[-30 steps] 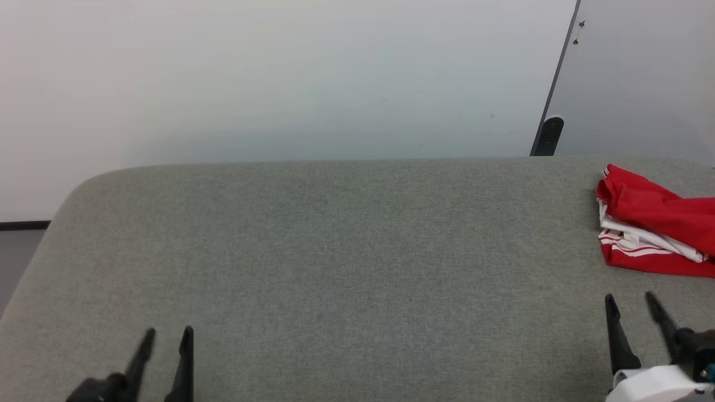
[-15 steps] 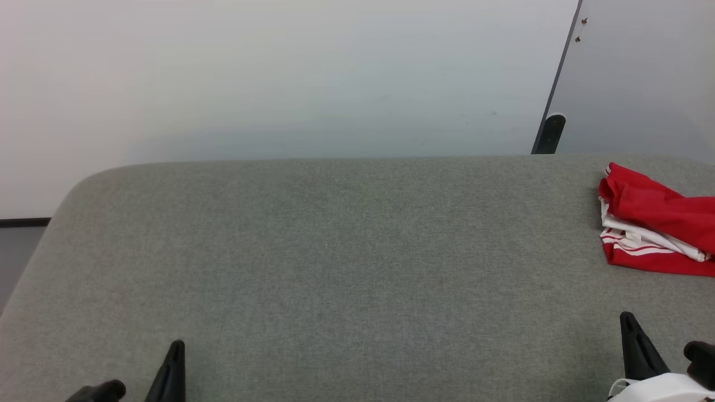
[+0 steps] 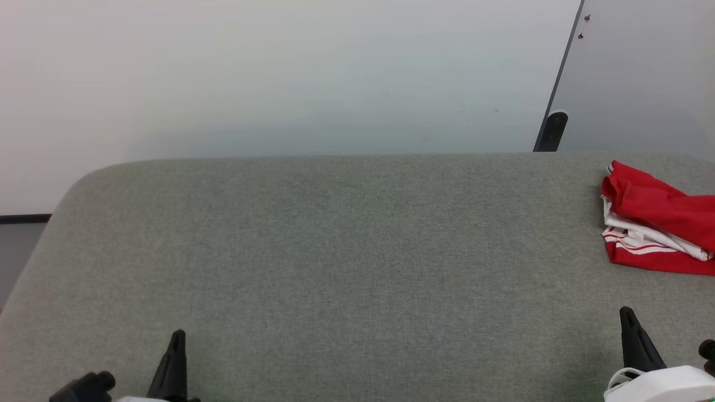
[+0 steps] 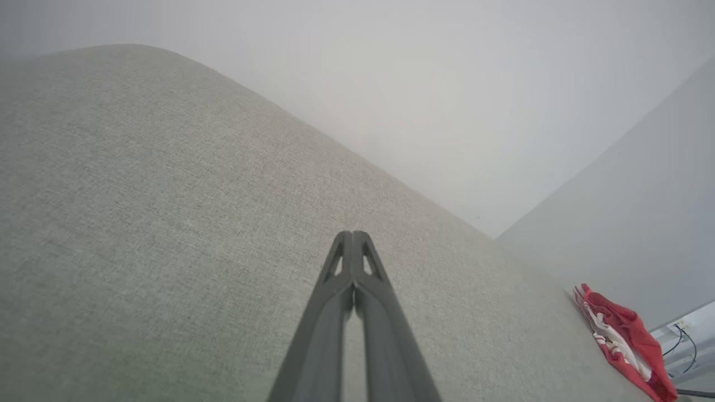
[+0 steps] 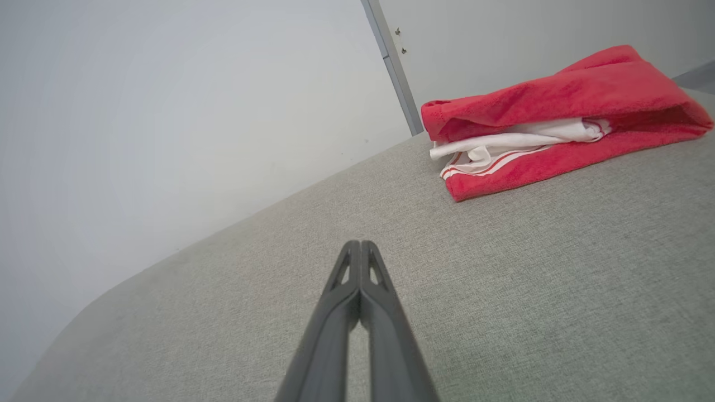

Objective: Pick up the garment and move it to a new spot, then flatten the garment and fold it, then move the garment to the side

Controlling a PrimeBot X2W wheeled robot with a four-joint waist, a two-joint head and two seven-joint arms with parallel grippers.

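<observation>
Grey padded tabletop (image 3: 357, 251) holds our two arms at its near edge: left gripper (image 4: 353, 235) far left of the shirt (image 3: 653, 218), right gripper (image 5: 361, 243) just short of it, both clenched on nothing. The shirt lies folded near the rounded far edge, and we see wide bare fabric to its left, below the wall (image 3: 279, 72).

Grey fabric surface (image 3: 346, 251), wide and flat, its far-left corner rounded. On it lies 1 thing: the garment (image 3: 653, 209), a folded red bundle with white striped layers showing between the folds, over on the right near the far edge.
</observation>
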